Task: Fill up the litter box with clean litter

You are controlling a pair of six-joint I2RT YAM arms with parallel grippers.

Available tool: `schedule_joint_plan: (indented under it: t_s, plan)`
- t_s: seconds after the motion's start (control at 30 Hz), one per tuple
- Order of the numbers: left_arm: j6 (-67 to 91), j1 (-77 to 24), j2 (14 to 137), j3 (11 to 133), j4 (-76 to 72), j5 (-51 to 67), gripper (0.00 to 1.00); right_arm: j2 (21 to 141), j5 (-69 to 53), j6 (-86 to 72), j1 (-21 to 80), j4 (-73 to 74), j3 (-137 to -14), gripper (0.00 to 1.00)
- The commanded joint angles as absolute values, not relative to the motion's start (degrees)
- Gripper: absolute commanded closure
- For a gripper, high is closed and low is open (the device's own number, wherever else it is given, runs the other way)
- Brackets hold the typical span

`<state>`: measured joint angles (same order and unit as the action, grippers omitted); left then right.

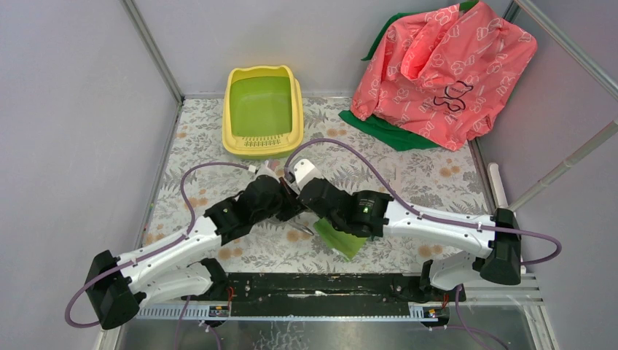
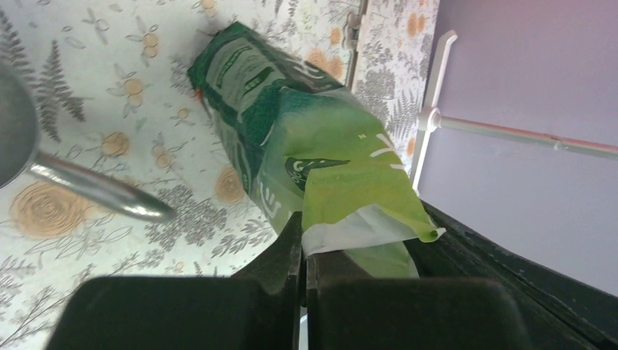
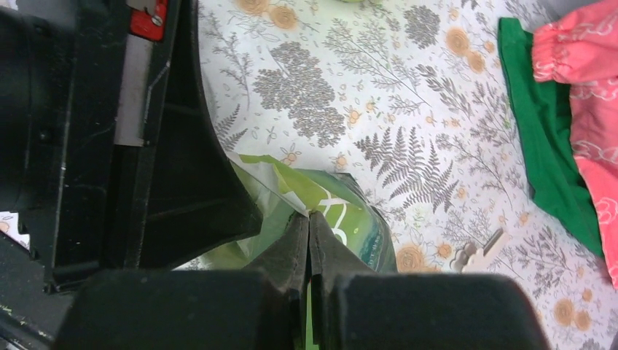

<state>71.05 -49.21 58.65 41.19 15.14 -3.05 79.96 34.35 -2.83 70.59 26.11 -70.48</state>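
Flower-print table [image 1: 437, 182] between grey walls. Left gripper [image 2: 302, 233] clamped on top edge of green bag [image 2: 291, 124]; right gripper [image 3: 310, 226] pinched onto same bag from opposite side. Bag near arm bases, well apart from litter box [image 1: 262, 146] at far edge. No clean litter visible inside; opening and pouring likely all left to do

Open tablecloth [image 1: 200, 135] before litter box [image 1: 262, 144]
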Motion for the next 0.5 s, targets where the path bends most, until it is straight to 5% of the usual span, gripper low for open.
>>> schedule_joint_plan:
  t_s: [0.0,0.47]
  plan:
    - [71.8,-50.9,55.9,37.6,25.3,-4.1,0.99,81.8,38.9,1.5,70.7,26.7,-72.8,1.00]
    - [82.1,-67.4,49.1,28.0,30.0,-9.7,0.99,76.4,30.4,-6.4,73.2,29.1,-66.2,1.00]
